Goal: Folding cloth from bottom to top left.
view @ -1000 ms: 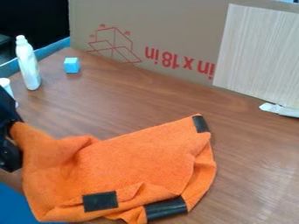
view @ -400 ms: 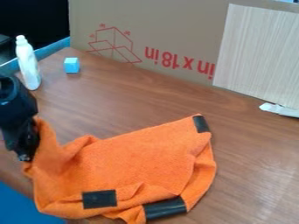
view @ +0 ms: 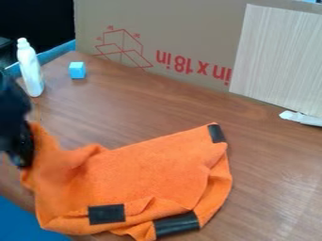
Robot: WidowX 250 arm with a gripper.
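In the camera view, I have the black two-finger gripper (view: 24, 157) at the left edge, its fingers closed on the raised left end of the orange fabric cloth (view: 144, 174). The gripper is blurred, so I can't make out each finger separately. The rest of the cloth lies rumpled across the lower left and middle of the brown wooden table (view: 270, 174), with folds bunched near its left end and along its lower edge. I see three black patches on it: one (view: 107, 214) near the bottom left, another (view: 178, 224) at the bottom right, and a third (view: 216, 133) at the upper right corner. Past the gripper, a white plastic bottle (view: 30, 68) stands upright, with a small light-blue cube (view: 77, 70) near it on the table. Along the back I have a brown cardboard panel (view: 182, 28) with red print, a pale wood-grain board (view: 277, 52) leaning in front of it, and a white object (view: 301, 118) by the board's foot.
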